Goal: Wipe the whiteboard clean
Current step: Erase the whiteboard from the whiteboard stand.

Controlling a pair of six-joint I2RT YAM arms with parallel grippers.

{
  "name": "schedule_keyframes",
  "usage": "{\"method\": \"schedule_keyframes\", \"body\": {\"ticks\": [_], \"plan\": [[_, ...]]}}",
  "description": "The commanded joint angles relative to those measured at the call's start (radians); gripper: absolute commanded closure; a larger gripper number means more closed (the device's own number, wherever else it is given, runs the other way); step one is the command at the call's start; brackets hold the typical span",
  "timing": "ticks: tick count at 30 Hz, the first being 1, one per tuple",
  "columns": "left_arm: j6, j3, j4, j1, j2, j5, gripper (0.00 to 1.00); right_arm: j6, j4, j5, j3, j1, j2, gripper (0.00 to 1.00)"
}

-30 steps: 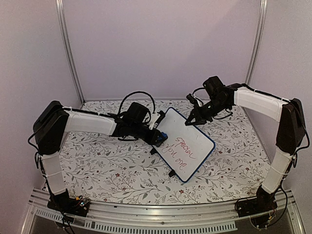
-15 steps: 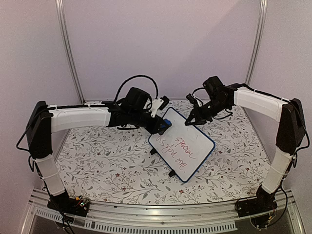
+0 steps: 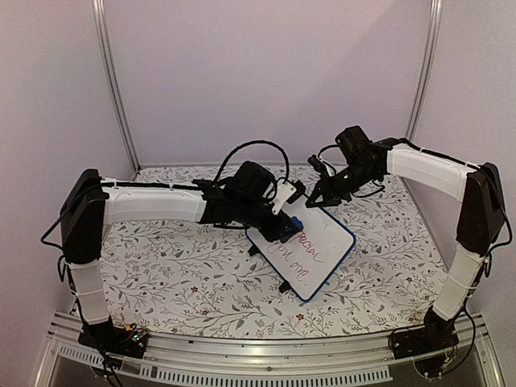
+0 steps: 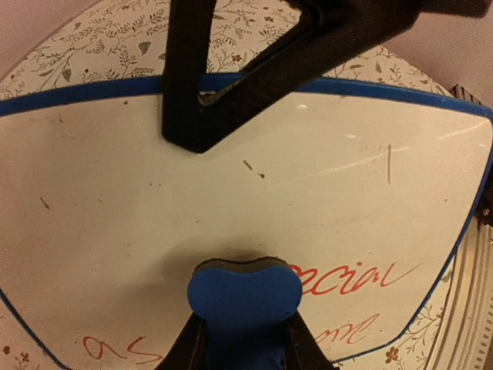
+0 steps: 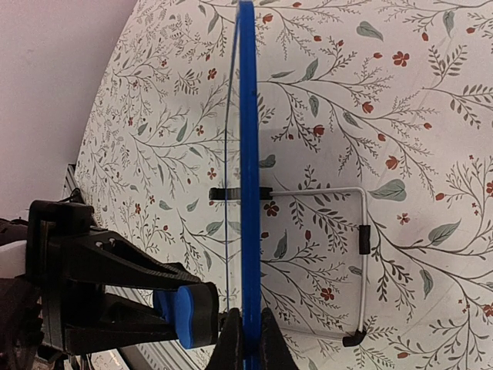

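Over the last second the left arm has swung in from the left edge of the whiteboard and out over its face. The left gripper now hangs at the start of the top line of red writing, no longer beside the frame. Its jaws are closed narrowly on a small blue eraser, pad end forward. In the left wrist view the eraser covers the first letters of the upper word. The pad looks to be at the white surface or just off it, and I cannot tell whether it is pressing. Both lines of writing read as intact wherever they show, so the wiping seems only to be starting: the approach is done, the strokes are not. The whiteboard itself has not moved. It stands tilted on the flowered table, a little right of centre, propped on a wire stand behind it. At its far top edge the right gripper is in the same place as a second ago, pinched shut on the blue frame. That hold should steady the board against the push of the eraser.
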Motion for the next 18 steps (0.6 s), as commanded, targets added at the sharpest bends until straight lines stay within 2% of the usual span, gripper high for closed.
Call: {"method": "schedule_keyframes", "body": {"ticks": [1, 18], "plan": [[0.012, -0.027, 0.016, -0.003, 0.007, -0.024, 1.0, -0.033, -0.081, 0.02, -0.028, 0.024, 0.012, 1.0], [-0.011, -0.059, 0.083, 0.053, 0.01, -0.008, 1.0, -0.032, -0.08, 0.018, -0.029, 0.024, 0.016, 1.0]]}}
